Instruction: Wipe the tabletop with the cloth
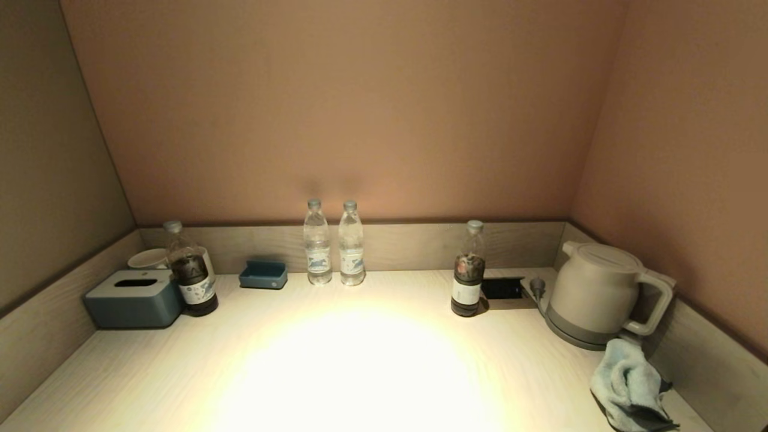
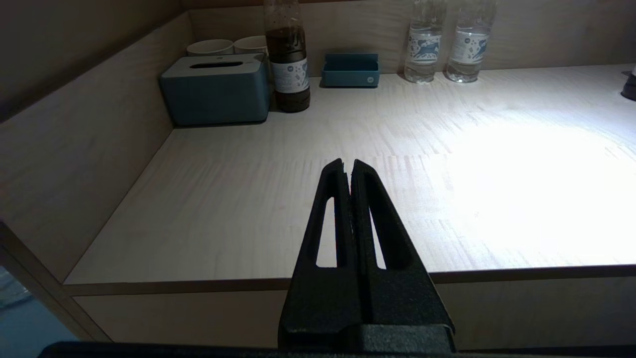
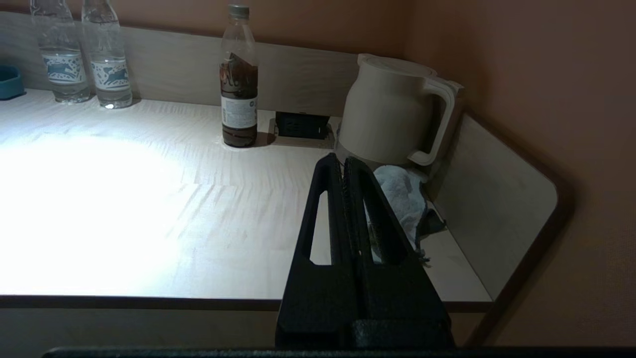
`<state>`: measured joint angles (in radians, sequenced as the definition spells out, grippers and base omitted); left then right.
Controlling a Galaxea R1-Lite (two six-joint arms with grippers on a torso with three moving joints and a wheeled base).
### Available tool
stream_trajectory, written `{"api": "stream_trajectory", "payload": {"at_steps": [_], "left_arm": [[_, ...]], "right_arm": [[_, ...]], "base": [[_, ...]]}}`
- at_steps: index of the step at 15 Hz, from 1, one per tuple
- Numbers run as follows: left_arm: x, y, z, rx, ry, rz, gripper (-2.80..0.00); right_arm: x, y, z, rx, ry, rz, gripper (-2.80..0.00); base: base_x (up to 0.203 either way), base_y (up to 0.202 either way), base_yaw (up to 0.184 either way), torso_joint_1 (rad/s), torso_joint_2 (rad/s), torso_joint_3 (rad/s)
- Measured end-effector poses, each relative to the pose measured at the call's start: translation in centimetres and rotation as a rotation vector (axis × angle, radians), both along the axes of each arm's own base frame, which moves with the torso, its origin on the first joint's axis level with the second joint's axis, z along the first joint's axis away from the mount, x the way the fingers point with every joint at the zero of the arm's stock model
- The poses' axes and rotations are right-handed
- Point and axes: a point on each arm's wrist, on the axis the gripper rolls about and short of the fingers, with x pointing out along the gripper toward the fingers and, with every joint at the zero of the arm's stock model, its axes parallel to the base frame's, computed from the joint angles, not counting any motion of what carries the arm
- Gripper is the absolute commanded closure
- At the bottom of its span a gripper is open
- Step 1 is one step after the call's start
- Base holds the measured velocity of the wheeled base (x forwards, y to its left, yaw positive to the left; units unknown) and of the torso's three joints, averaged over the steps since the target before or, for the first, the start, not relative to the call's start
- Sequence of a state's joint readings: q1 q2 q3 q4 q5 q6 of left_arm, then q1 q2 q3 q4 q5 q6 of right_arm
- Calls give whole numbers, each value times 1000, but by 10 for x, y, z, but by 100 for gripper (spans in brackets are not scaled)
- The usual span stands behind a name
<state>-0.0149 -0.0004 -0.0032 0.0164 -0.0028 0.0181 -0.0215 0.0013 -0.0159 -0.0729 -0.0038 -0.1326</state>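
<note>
A crumpled light blue cloth [image 1: 629, 384] lies on the pale wood tabletop [image 1: 360, 360] at the front right, just in front of the kettle; it also shows in the right wrist view [image 3: 405, 196]. My right gripper [image 3: 343, 161] is shut and empty, held off the front edge of the table, with the cloth beyond it. My left gripper [image 2: 346, 164] is shut and empty, held off the front edge on the left side. Neither gripper shows in the head view.
A cream kettle [image 1: 594, 294] stands at the right. A dark drink bottle [image 1: 468, 276] and a socket recess [image 1: 501, 288] are beside it. Two water bottles [image 1: 333, 243] stand at the back. A blue tray [image 1: 263, 275], another dark bottle [image 1: 191, 270], a tissue box [image 1: 133, 297] and cups [image 1: 150, 258] are at the left.
</note>
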Motion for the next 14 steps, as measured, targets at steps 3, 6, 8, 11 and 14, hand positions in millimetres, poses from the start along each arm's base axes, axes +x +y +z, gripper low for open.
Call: {"api": "stream_trajectory", "payload": {"at_steps": [3, 6, 8, 11, 14], "left_arm": [[0, 0, 0, 1, 1, 0, 0], [0, 0, 0, 1, 1, 0, 0], [0, 0, 0, 0, 0, -1, 0], [0, 0, 0, 0, 0, 0, 0], [0, 0, 0, 0, 0, 0, 0]], "right_arm": [[1, 0, -4, 7, 18, 8, 0], [1, 1, -6, 18, 29, 27, 0], [1, 1, -6, 36, 34, 27, 0], [1, 0, -9, 87, 63, 18, 0], [2, 0, -11, 144, 77, 14, 0]], "base": [[0, 0, 0, 0, 0, 0], [0, 0, 0, 0, 0, 0], [0, 0, 0, 0, 0, 0], [0, 0, 0, 0, 0, 0], [0, 0, 0, 0, 0, 0]]}}
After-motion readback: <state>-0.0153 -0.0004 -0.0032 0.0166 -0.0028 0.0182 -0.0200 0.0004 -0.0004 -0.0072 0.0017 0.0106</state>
